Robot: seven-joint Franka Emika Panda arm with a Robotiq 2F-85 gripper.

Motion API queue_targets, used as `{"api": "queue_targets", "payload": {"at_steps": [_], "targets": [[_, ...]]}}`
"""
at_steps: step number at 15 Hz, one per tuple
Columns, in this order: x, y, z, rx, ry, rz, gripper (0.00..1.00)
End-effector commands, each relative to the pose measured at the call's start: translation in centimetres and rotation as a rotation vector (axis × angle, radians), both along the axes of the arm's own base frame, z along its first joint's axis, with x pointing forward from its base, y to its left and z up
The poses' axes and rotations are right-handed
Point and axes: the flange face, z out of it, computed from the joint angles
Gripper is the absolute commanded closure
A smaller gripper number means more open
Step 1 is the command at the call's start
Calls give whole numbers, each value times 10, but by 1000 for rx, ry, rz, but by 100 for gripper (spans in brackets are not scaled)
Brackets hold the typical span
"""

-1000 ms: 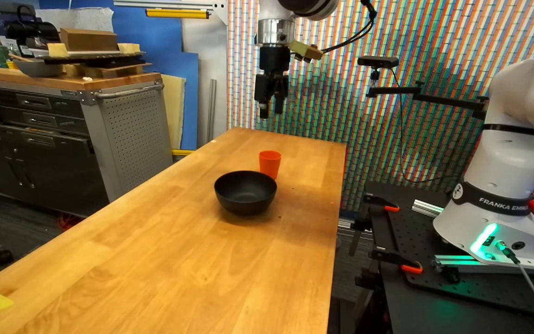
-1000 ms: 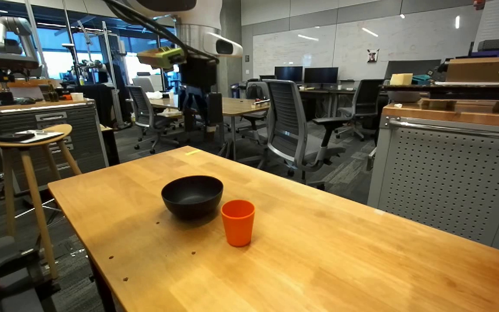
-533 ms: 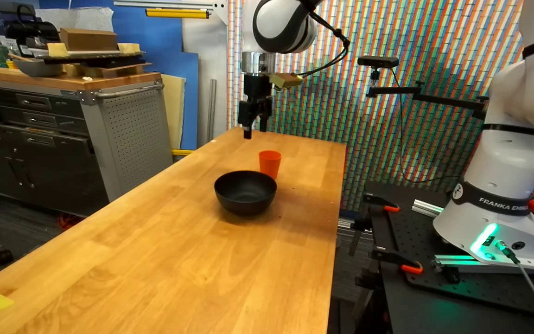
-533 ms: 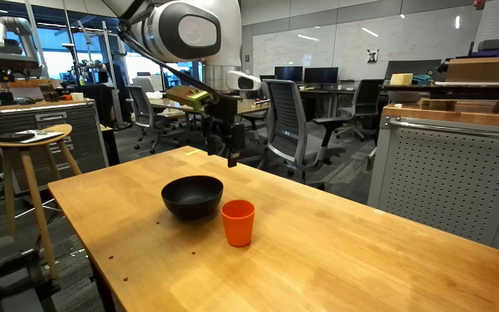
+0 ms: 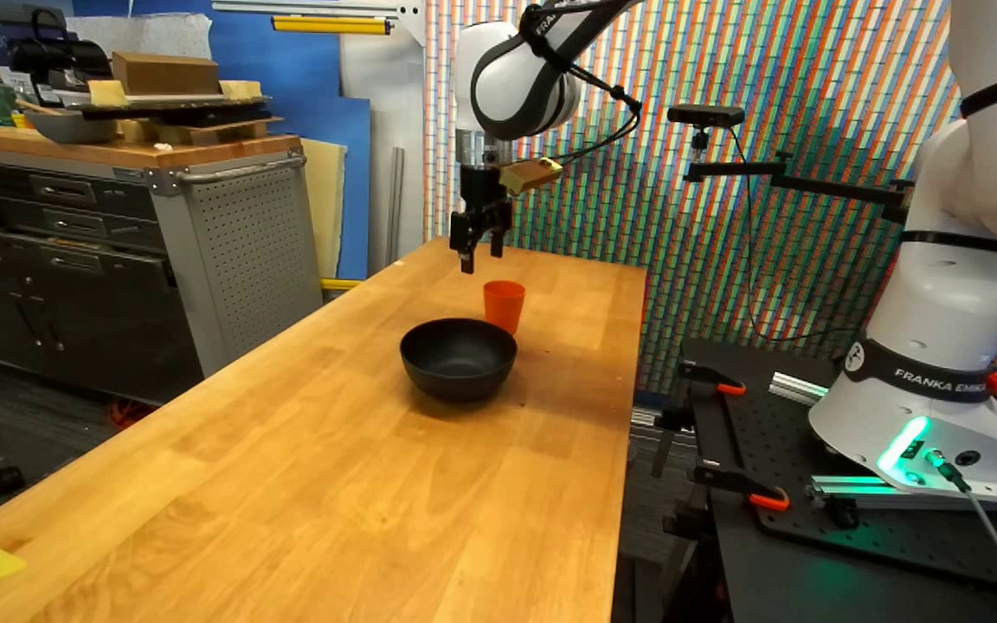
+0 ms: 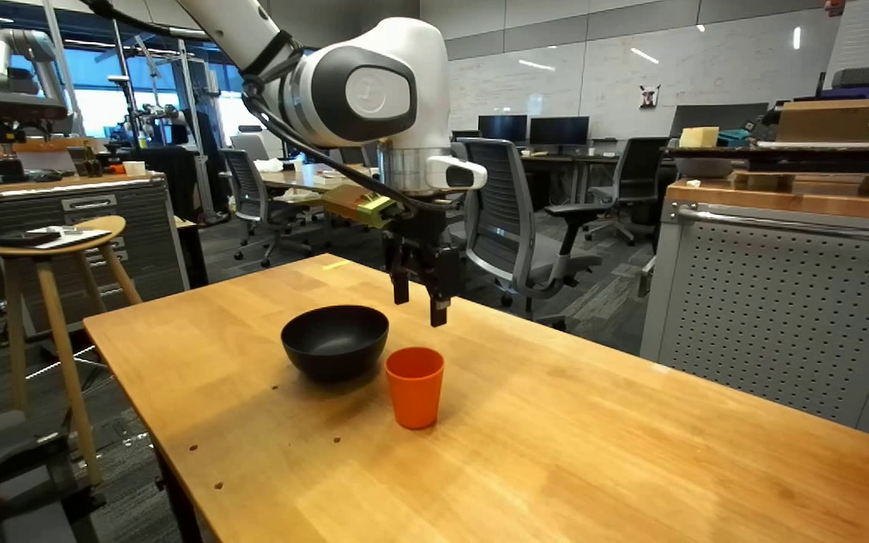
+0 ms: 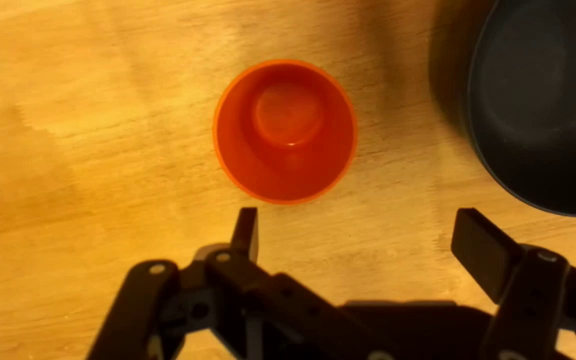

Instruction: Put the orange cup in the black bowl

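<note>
Exterior view, arm [image 6: 363,94] bent, pincer [image 6: 420,302] spread, ptg dn

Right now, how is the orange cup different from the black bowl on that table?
Colour: the orange cup is orange-red, while the black bowl is dark inside and out.
Size: the cup is narrow; the bowl is wider across the rim.
Shape: the cup's sides run straight, tapering to its base; the bowl's sides curve.
Both stand upright on the wooden table, open side up, with a gap between them.
</note>
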Motion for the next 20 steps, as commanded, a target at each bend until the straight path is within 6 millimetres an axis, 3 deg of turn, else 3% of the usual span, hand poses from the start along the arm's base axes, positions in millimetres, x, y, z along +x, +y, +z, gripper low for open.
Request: {"api": "queue_targets", "payload": {"at_steps": [1,7,13,14,15,20], "targets": [[-3,3,-5,1,37,-25,0],[-9,10,-5,-29,22,-29,0],[-24,24,-34,1,48,-55,0],[-26,26,-38,-5,34,-40,25],[-26,27,-42,-7,22,-34,26],[-24,31,-50,-26,-51,7,67]]}}
